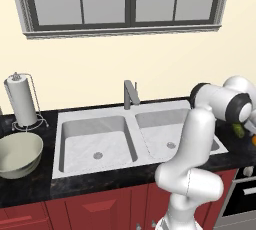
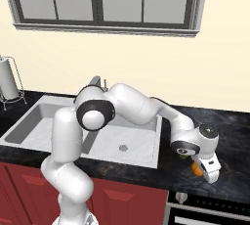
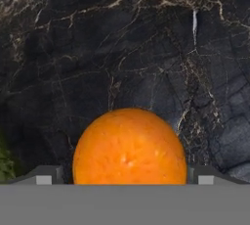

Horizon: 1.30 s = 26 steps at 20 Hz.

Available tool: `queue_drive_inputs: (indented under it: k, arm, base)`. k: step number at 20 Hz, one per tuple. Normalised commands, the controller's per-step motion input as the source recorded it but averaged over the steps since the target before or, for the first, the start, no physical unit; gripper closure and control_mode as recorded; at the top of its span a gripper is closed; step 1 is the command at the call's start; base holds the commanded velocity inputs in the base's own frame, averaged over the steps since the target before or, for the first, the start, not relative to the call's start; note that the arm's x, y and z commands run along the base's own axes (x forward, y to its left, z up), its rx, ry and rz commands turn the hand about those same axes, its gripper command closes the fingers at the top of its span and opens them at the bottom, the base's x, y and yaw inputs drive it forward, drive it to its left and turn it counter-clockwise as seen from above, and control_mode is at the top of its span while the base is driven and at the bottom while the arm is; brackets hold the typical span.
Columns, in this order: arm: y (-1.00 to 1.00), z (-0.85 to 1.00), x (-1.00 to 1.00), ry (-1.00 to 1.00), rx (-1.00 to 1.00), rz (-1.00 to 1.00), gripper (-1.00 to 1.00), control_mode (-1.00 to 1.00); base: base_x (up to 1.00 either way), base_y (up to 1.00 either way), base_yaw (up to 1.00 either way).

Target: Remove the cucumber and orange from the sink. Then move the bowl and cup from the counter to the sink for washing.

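Orange (image 3: 129, 146) sits on the black counter (image 3: 122, 48) right of the sink (image 1: 100, 139), between my wide-open jaws, apparently released. Cucumber (image 1: 238, 130) lies just beside it. I'd lift the gripper (image 2: 207, 170) straight up so neither finger nudges the fruit into a roll, then swing left for the bowl (image 1: 19, 155) by the sink's far side.

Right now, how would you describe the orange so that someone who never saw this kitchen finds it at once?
Start at the sink and go right, past its edge, onto the black counter. There the robot's open hand is lowered, and the orange sits on the stone between its fingertips. It is the round, bright orange ball; the cucumber beside it is dark green.
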Motion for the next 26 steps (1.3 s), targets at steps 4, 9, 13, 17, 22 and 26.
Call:
queue_drive_inputs:
  k: [4, 9, 13, 17, 22, 26]
  arm:
    - [0.03, 0.26, -0.05, -0.06, -0.02, 0.00, -1.00, -1.00]
    - [0.03, 0.31, -0.06, -0.05, -0.09, 0.00, -1.00, -1.00]
    - [0.15, 0.30, -0.16, -0.01, -0.10, 0.00, -1.00, -1.00]
    - [0.23, 0.25, -0.17, 0.02, -0.10, 0.04, -1.00, -1.00]
    - [0.31, 0.28, -0.19, 0.00, -0.18, 0.14, -1.00, -1.00]
    - [0.37, 0.33, -0.18, 0.00, -0.15, 0.18, -1.00, -1.00]
  base:
    - [0.00, 0.00, 0.00]
    - [0.00, 0.00, 0.00]
    - [0.00, 0.00, 0.00]
    - [0.00, 0.00, 0.00]
    - [0.00, 0.00, 0.00]
    - [0.00, 0.00, 0.00]
